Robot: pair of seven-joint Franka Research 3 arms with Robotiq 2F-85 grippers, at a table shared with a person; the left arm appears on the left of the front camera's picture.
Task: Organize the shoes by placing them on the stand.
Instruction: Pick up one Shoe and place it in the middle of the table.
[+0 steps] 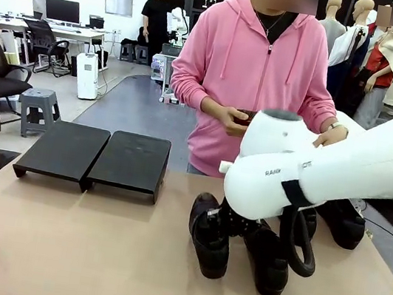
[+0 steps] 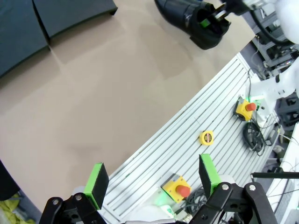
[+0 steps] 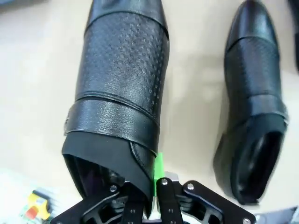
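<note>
In the front view, the right arm (image 1: 342,171) bends over the shoes (image 1: 211,236) on the table (image 1: 54,245), right of the stand (image 1: 131,159). Left wrist view: left jaws wide apart above the table's edge. Right wrist view: right jaws clamped on the near shoe (image 3: 121,70) at its opening's rim, with a second shoe (image 3: 254,93) just beside.

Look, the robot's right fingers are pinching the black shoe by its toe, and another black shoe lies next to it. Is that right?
Not quite. The right fingers pinch the shoe by the rim of its opening; its toe points away from them. The right wrist view shows it. Another black shoe does lie next to it.
</note>
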